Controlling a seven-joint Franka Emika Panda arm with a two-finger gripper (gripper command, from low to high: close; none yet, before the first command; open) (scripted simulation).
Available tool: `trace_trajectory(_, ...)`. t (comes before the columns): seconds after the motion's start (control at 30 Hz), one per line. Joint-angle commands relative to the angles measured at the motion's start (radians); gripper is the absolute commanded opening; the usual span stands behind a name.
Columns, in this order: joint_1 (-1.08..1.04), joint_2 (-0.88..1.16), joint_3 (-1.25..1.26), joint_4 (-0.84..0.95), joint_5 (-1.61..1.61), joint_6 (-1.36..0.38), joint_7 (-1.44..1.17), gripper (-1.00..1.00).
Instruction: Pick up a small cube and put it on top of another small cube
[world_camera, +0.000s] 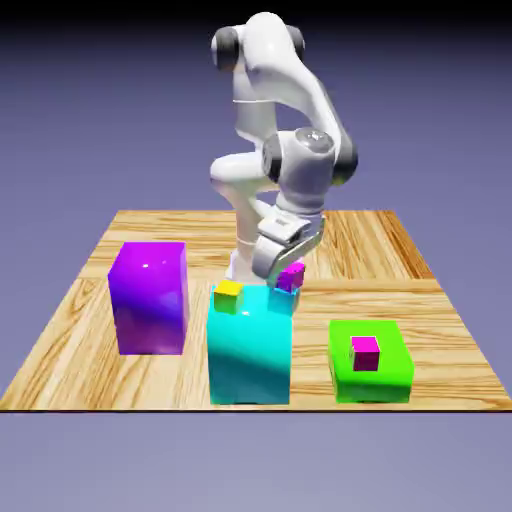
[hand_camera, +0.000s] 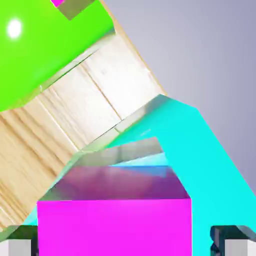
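Exterior view:
Arm: white robot arm bent down over the middle of the wooden table (world_camera: 90, 330), its pincer (world_camera: 283, 262) pointing down at the top of the large cyan block (world_camera: 250, 350).
Small magenta cube: this magenta cube (world_camera: 291, 278) sits right under the pincer, on top of a tiny cyan cube (world_camera: 281, 298) that's on the big cyan block's back corner, toward the exterior view's right.
Pincer state: honestly hard to read from here, the fingers blur into the cube.
Yellow cube: tiny yellow cube (world_camera: 229, 294) on the same big block, on the corner toward the exterior view's left.
Other stuff: glossy purple block (world_camera: 150, 297) toward the exterior view's left, low green block (world_camera: 372, 372) toward the right with a second magenta cube (world_camera: 365, 352) on top.

Hand view:
Cube: magenta cube fills the bottom middle, a sliver of the cyan cube's top peeking out behind it.
Pincer state: spread. Both grey fingertips (hand_camera: 20, 242) stand off to the sides of the cube, small gaps either side, not pinching it.
Background: cyan block surface, wood planks, green block up in the top left corner.
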Motion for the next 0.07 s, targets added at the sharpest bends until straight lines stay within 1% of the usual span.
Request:
trace_trajectory(0.0,0.002,-0.012,0.003,0.031,0.002,-0.044,-0.001,1.0)
trace_trajectory(0.03,0.002,-0.014,0.003,0.036,0.002,-0.05,-0.002,1.0)
